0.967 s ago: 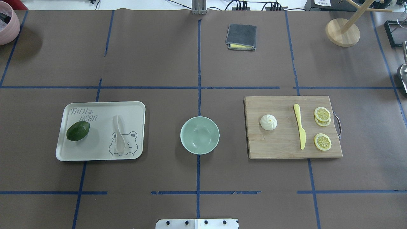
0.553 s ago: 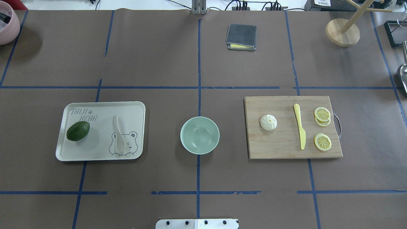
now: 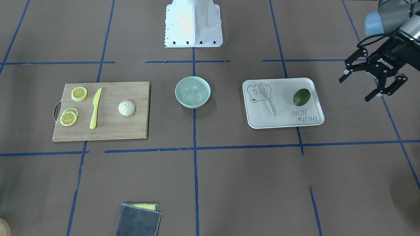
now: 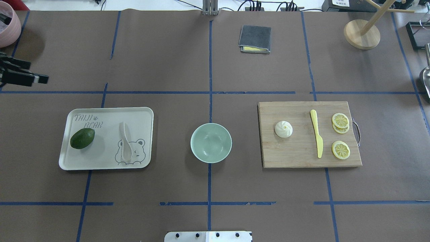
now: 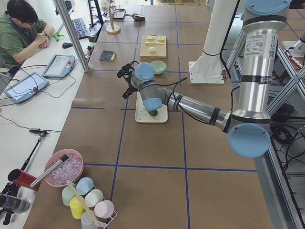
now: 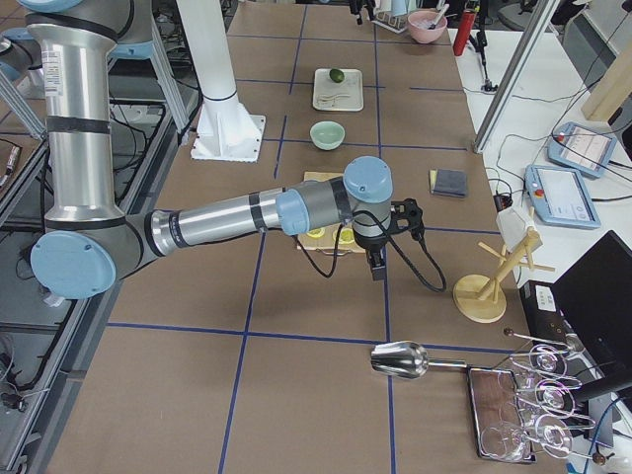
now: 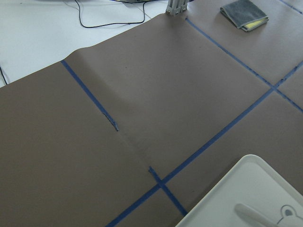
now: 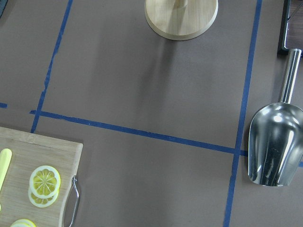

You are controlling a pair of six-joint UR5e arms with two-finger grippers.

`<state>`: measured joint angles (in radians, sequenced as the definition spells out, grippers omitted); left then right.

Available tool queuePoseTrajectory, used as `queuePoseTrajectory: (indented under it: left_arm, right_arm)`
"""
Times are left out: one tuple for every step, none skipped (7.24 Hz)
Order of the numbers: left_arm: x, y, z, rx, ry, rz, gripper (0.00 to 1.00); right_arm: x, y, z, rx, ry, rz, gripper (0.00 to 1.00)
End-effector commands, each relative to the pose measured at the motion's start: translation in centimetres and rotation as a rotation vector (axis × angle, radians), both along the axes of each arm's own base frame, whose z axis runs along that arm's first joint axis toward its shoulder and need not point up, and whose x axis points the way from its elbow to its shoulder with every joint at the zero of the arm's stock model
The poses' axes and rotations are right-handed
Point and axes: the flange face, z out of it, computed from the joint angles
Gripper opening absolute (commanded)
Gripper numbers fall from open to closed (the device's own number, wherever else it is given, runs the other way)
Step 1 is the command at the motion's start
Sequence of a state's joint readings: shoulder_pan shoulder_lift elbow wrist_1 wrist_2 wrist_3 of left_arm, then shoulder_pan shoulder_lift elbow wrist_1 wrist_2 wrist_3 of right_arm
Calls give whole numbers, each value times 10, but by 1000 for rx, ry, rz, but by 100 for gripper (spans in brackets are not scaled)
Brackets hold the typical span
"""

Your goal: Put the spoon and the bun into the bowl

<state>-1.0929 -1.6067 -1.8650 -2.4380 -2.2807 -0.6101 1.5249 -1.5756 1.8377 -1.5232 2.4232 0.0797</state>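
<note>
The off-white spoon [image 4: 125,141] lies on the white bear tray [image 4: 107,112], left of the bowl; its handle shows in the left wrist view [image 7: 255,213]. The white pleated bun [image 4: 284,129] sits on the wooden cutting board [image 4: 299,154] to the right. The mint-green bowl [image 4: 211,143] stands empty between them. My left gripper [image 3: 356,88] is open and empty, above the table beyond the tray's outer end, at the overhead view's left edge [image 4: 35,71]. My right gripper [image 6: 380,262] shows only in the exterior right view, beyond the board's outer end; it is open and empty.
A green avocado [image 4: 82,138] lies on the tray. A yellow knife [image 4: 316,137] and lemon slices [image 4: 340,121] lie on the board. A folded grey cloth [image 4: 255,39], a wooden stand [image 4: 361,33], a metal scoop [image 8: 274,146] and a pink bowl [image 4: 6,23] sit farther off.
My left gripper has come into the overhead view at its left edge, above the table beyond the tray's outer end. The spoon, bun and bowl have not moved.
</note>
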Motion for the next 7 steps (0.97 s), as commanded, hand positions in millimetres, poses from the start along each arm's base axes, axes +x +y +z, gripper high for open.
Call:
queuePoseTrajectory:
  left_arm:
    - [96, 31, -4, -216, -9, -65, 100]
    - [118, 38, -2, -322, -64, -142, 100]
    - [141, 45, 0, -396, -97, -188, 100]
    - [173, 58, 6, -484, -130, -245, 97]
    - [195, 67, 6, -535, -135, -291, 88]
    - [221, 71, 3, -605, -117, -323, 76]
    - [253, 70, 4, -642, -108, -362, 69]
  right_arm:
    - [0, 3, 4, -8, -1, -2, 100]
    - [0, 3, 4, -9, -2, -1, 100]
    - [0, 3, 3, -6, -2, -1, 100]
    - [0, 3, 3, -6, -2, -1, 100]
    - [0, 3, 3, -6, -2, -1, 100]
    - [0, 3, 2, -4, -2, -1, 100]
    - [0, 3, 2, -4, -2, -1, 100]
